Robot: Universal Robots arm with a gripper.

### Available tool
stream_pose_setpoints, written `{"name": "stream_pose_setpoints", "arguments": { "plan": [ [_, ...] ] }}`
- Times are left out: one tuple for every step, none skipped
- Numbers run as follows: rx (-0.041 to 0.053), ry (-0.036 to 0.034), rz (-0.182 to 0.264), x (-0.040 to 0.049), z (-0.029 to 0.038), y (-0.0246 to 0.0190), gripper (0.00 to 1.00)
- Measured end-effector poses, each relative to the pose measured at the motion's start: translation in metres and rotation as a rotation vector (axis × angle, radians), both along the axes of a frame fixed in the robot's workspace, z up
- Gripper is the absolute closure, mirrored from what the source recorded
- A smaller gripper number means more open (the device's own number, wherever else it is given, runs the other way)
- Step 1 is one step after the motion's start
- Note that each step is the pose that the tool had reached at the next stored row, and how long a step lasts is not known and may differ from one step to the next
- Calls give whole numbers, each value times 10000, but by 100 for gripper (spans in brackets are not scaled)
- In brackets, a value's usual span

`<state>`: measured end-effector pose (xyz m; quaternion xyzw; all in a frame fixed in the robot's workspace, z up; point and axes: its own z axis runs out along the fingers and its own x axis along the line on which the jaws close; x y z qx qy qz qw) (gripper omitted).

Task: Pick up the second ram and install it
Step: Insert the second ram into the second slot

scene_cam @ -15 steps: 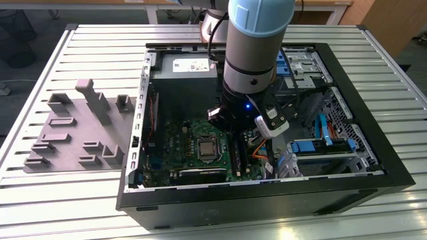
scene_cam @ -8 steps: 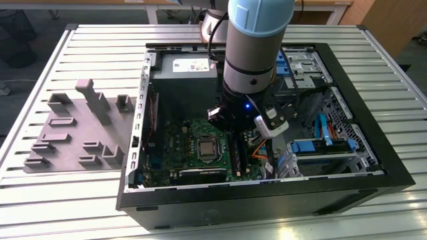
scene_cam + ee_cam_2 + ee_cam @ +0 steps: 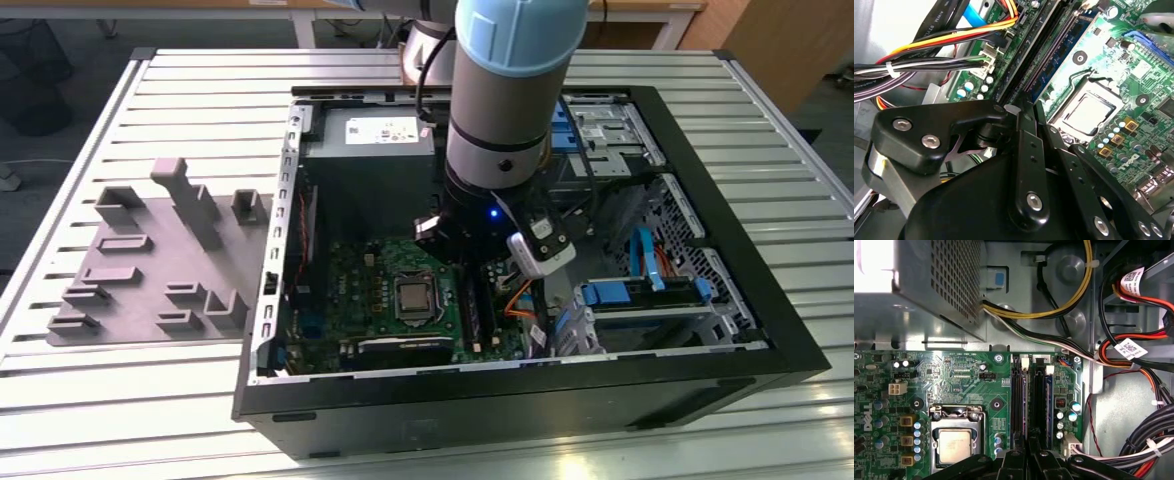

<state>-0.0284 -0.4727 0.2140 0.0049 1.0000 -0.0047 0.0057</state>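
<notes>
Where slats end — wooden furniture (image 3: 767,40).

We see an open black computer case (image 3: 747,300) on a slatted metal table (image 3: 160,90). A grey moulded fixture (image 3: 147,260) lies beside it, toward the exterior view's left. Inside are a green motherboard (image 3: 959,372), its silver processor (image 3: 956,446) and bundled cables (image 3: 929,60).

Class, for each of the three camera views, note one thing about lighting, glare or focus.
Exterior view: even room light, the computer case's interior shadowed. First wrist view: the power supply corner is blown out white. Second wrist view: the gripper, close to the lens, is dark and soft; the motherboard is brightly lit.
</notes>
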Motion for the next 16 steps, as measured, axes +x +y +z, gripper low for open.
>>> {"name": "stream_pose_setpoints", "arguments": {
  "plan": [
    [0,1,0,0,-5,0,86],
    [-1,2,0,0,-8,0,86],
    [-3,3,0,0,-9,-1,86],
    [-3,4,-1,0,-9,-1,86],
    [-3,3,0,0,-9,0,86],
    [-1,3,0,0,-10,0,86],
    [-1,3,0,0,-11,0,86],
    [-1,3,0,0,-10,0,86],
    [-1,3,0,0,-10,0,86],
    [-1,3,0,0,-11,0,86],
    [-1,3,0,0,-11,0,85],
    [-1,3,0,0,-11,0,79],
    [-1,3,0,0,-11,0,79],
    [-1,3,0,0,-11,0,79],
    [-1,3,0,0,-11,0,79],
    [-1,3,0,0,-11,0,79]
  ]
}}
